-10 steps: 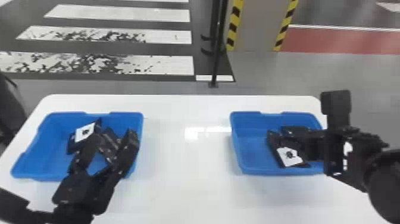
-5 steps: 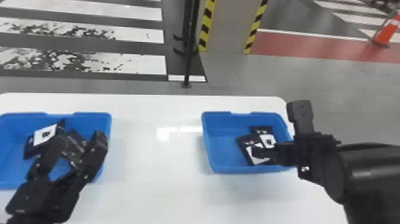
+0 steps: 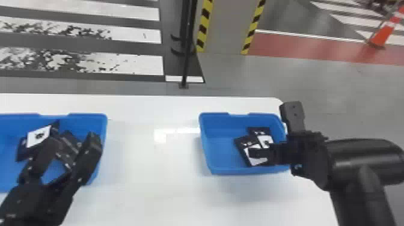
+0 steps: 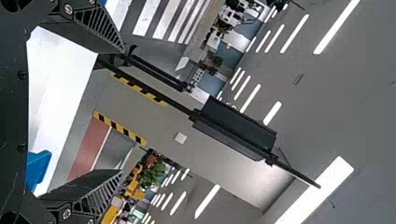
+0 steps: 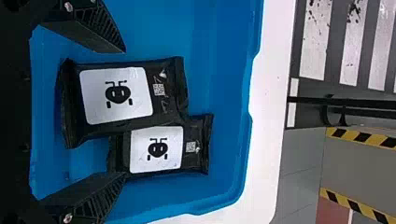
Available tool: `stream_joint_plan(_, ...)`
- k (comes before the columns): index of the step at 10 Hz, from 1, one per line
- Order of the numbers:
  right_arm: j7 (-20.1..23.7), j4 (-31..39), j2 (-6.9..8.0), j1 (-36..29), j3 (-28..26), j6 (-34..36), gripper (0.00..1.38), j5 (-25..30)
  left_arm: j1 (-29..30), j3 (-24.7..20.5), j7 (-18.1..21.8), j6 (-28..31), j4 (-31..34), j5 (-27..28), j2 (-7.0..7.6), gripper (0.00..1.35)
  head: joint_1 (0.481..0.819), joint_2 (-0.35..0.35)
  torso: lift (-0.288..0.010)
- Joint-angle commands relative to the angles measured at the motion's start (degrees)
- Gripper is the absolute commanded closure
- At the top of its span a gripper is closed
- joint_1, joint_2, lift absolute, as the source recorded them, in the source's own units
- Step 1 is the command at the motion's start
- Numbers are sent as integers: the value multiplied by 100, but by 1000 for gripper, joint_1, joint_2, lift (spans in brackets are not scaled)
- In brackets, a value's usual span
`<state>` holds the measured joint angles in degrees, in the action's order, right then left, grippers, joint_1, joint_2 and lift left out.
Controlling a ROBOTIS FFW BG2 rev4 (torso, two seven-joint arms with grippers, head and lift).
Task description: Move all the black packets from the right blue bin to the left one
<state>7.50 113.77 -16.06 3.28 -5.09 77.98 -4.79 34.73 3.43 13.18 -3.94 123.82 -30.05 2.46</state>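
Note:
In the head view, my right gripper (image 3: 262, 152) is over the right blue bin (image 3: 218, 171), above two overlapping black packets (image 3: 245, 144). The right wrist view shows the right gripper (image 5: 125, 112) open, its fingers on either side of the pair; the larger-looking packet (image 5: 163, 109) partly covers the other packet (image 5: 198, 161). Over the left blue bin (image 3: 103, 120), my left gripper (image 3: 75, 138) is parked and open; a packet with a white label (image 3: 39, 136) and a darker one lie beneath, partly hidden. In the left wrist view, nothing is between the fingers of the left gripper (image 4: 123, 112).
Both bins stand on a white table (image 3: 150, 186), with bare tabletop between them. Beyond its far edge are a thin black post (image 3: 185, 60), a column with yellow-black stripes (image 3: 227, 27) and an orange cone (image 3: 383, 36).
The head view has turned to the right. My right gripper has moved toward the near side of the right bin, uncovering the second packet. The left gripper has stayed over its bin.

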Motion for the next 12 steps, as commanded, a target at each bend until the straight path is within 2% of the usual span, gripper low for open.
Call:
stream_joint_plan(1,-29,-232,-2,151,109,-8,88,33,0,0,0,-14,0,0,0,117,695,-225,-140)
stream_joint_plan(6,-117,-584,-20,362,418,48,98,67,-14,-34,0,-112,-42,-11,-26,119,695,-209,-140)
stream_joint_plan(12,-187,-724,-20,376,463,175,111,124,-14,-34,0,-168,-70,-11,-26,121,695,-207,-140)
